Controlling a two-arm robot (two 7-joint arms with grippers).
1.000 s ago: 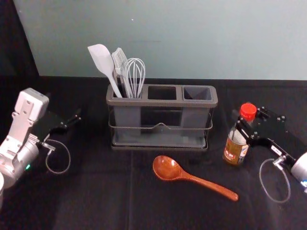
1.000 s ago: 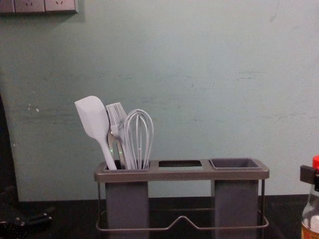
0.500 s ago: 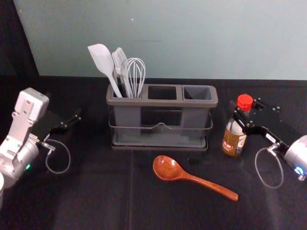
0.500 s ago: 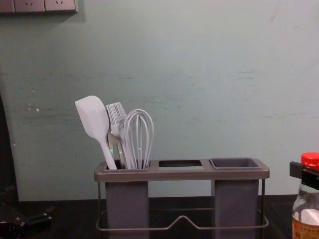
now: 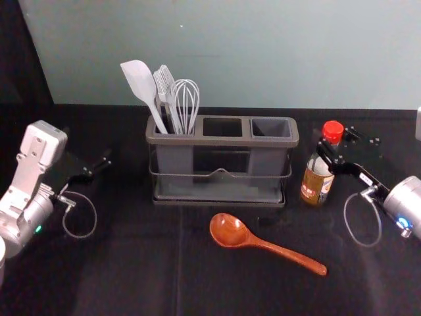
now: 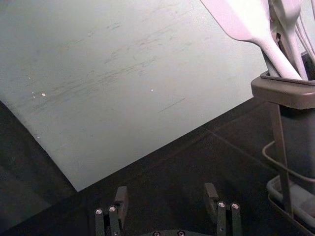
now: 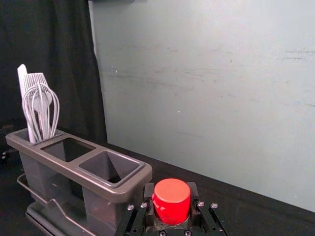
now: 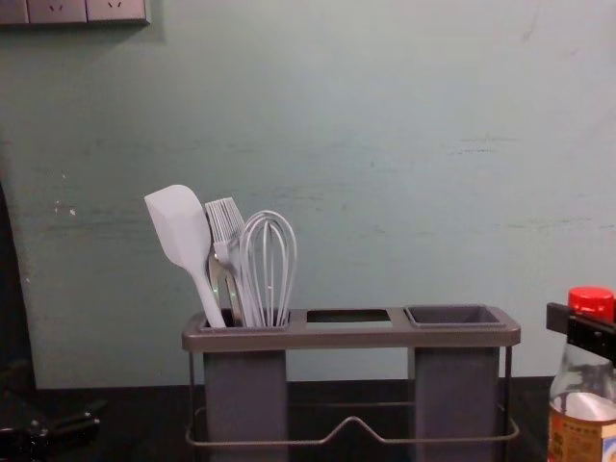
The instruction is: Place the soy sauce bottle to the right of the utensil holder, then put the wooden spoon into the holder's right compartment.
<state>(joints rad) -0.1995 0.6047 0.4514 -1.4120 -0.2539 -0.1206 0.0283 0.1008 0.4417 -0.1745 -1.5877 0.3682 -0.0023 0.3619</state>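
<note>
My right gripper [image 5: 333, 153] is shut on the neck of the soy sauce bottle [image 5: 317, 179], which stands upright just right of the utensil holder [image 5: 223, 141]. In the right wrist view the red cap [image 7: 172, 200] sits between the fingertips of my right gripper [image 7: 171, 191]. The chest view shows the bottle [image 8: 582, 423] at the right edge. On the cloth in front of the holder lies the wooden spoon [image 5: 230, 230], bowl to the left, handle toward the front right. My left gripper [image 5: 105, 162] is parked at the left; its fingers stand apart in the left wrist view [image 6: 165, 196].
A white spatula [image 5: 139, 84], a brush and a whisk [image 5: 185, 105] stand in the holder's left compartment. The middle and right compartments hold nothing visible. Behind the black-covered table [image 5: 131, 263] rises a pale wall.
The right gripper and the bottle have moved left and toward the back, nearer the holder. The left arm, the holder and the spoon have stayed put.
</note>
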